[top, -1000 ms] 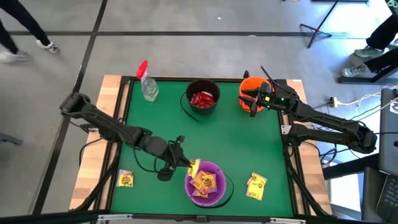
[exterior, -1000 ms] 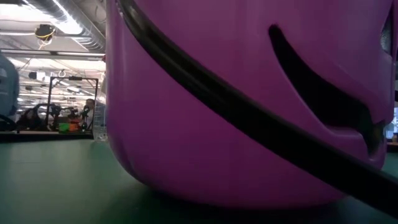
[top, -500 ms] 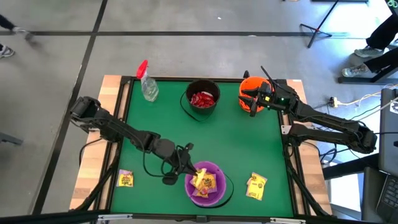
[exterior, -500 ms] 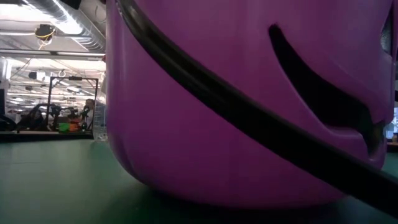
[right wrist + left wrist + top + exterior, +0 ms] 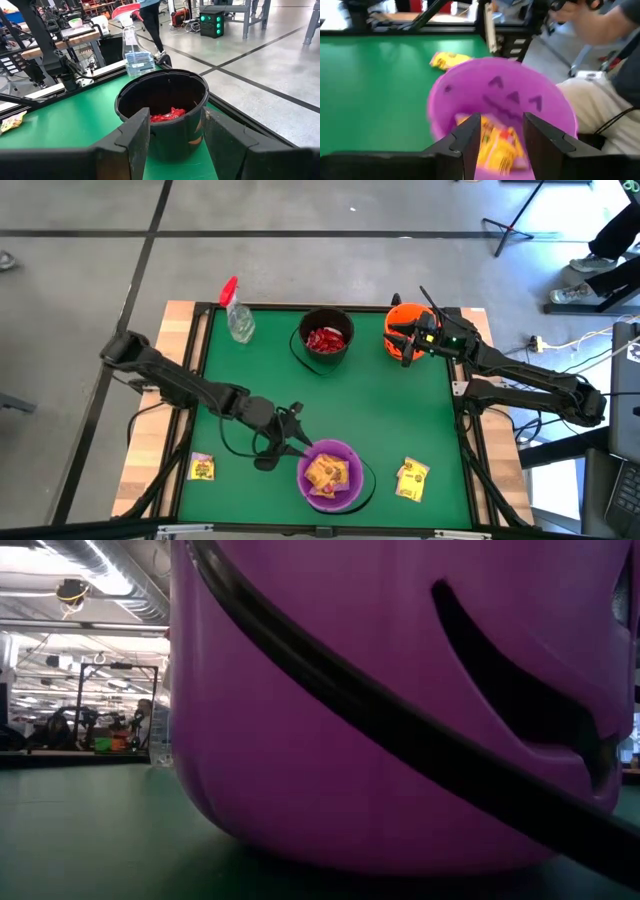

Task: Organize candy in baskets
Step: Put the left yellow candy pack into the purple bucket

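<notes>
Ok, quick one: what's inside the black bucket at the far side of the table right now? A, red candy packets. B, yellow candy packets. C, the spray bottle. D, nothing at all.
A: the view from above shows red packets lying in the black bucket, and the right wrist view shows the same red pile inside it; the yellow packets sit in the purple bucket, and the spray bottle stands on the table beside the black bucket.

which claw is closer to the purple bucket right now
Left. The left claw hangs open just beside the purple bucket, by its rim. The right claw is across the table at the orange bucket.
</notes>
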Controlling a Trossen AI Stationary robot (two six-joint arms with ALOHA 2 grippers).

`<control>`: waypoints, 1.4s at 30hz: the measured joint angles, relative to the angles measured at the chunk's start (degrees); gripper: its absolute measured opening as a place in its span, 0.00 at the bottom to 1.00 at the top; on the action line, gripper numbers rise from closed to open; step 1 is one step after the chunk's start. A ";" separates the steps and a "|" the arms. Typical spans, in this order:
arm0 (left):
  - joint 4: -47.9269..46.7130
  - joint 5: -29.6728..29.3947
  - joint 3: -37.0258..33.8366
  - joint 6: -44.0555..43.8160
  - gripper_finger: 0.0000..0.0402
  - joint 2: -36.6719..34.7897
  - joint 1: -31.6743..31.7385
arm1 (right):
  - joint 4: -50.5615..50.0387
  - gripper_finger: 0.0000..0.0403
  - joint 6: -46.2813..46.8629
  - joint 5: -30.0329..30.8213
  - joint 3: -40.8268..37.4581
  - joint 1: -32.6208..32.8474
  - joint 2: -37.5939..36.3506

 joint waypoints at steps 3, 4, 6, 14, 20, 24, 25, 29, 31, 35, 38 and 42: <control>-8.20 -5.67 0.00 0.05 0.33 -5.55 -0.85 | 0.04 0.44 -0.06 0.00 0.00 -0.02 0.00; -10.57 -7.94 0.00 0.05 0.33 -7.33 -1.25 | 0.10 0.44 -0.05 0.00 0.00 0.00 0.00; -15.39 -11.57 0.00 -0.46 0.33 -10.17 -2.08 | 0.23 0.44 -0.07 0.00 0.00 -0.02 0.00; -39.87 -16.56 -0.75 -19.17 0.33 -13.80 -7.95 | 0.04 0.44 -0.05 0.00 0.00 -0.02 0.00; -43.57 -15.97 -4.80 -32.45 0.33 -13.25 -14.21 | 0.07 0.44 -0.07 0.00 0.00 -0.02 0.00; -53.12 -14.98 -5.31 -41.64 0.33 -13.25 -17.39 | 0.09 0.44 -0.07 0.00 0.00 -0.01 0.00; -55.20 -14.22 -5.31 -43.72 0.33 -13.25 -18.09 | 0.09 0.44 -0.07 0.00 0.00 -0.01 0.00; -60.63 -8.78 -5.31 -49.43 0.33 -13.25 -21.27 | -0.03 0.44 -0.07 -0.02 0.00 -0.02 0.00; -61.42 -5.31 -5.31 -50.84 0.33 -13.25 -22.79 | -0.07 0.44 -0.07 -0.02 0.00 -0.02 0.00; -62.16 0.44 -5.31 -52.59 0.33 -13.25 -25.63 | -0.04 0.44 -0.08 -0.02 0.00 -0.02 0.00; -62.75 3.38 -5.28 -52.64 0.34 -12.22 -27.15 | -0.03 0.44 -0.38 -0.02 0.00 -0.02 0.00; -62.97 6.98 -6.69 -53.42 0.36 -9.69 -28.68 | -0.02 0.44 -0.57 -0.02 0.00 -0.02 0.00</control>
